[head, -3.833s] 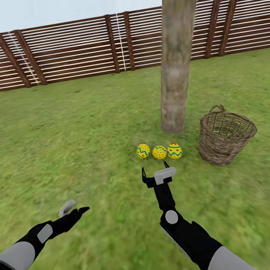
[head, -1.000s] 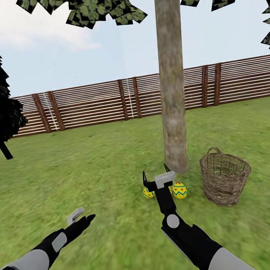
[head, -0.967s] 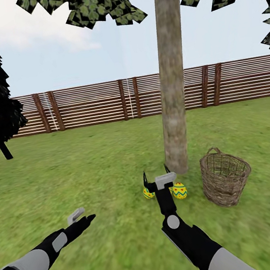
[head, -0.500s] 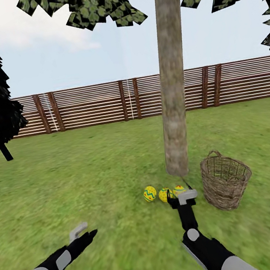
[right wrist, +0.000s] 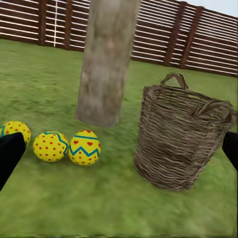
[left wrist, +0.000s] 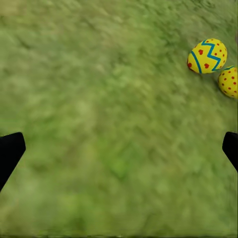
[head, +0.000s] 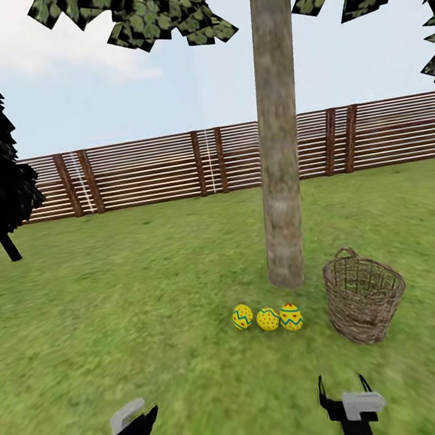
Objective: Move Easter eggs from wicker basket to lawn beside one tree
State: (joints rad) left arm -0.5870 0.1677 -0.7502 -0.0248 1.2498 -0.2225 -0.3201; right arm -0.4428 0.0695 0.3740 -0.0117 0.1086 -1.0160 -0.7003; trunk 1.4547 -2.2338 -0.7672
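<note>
Now that both arms have pulled back, our left hand and right hand hang low, spread and empty; the three eggs lie on the lawn beside the tree, left of the basket, so we judge the task finished.

Open lawn fronts eggs; trunk and basket flank.

Three Easter eggs — on lawn
</note>
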